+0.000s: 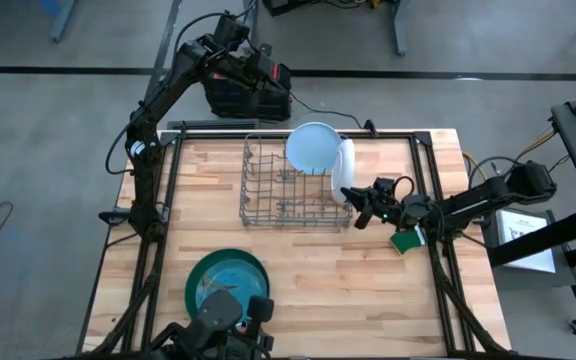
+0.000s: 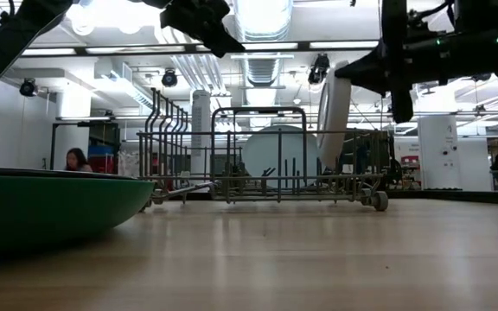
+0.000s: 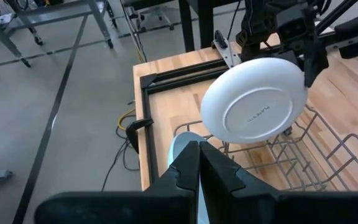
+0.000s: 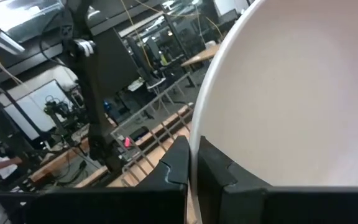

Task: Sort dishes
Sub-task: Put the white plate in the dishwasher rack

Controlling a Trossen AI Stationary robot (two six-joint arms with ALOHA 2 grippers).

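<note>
Blue plate [image 1: 311,147] stands racked; right pincer [image 1: 356,207] grips the white plate [image 1: 344,170] over the rack [image 1: 268,195]. Left pincer [image 3: 199,163], clenched empty, hovers behind; teal plates [image 1: 226,283] wait.

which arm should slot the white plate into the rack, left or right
Right, most likely. The right gripper already pinches the white plate upright at the wire rack. The left gripper, shut and empty, sits beyond the table's far edge.

Plates [image 1: 313,148] in rack [image 1: 290,185], perhaps upright
</note>
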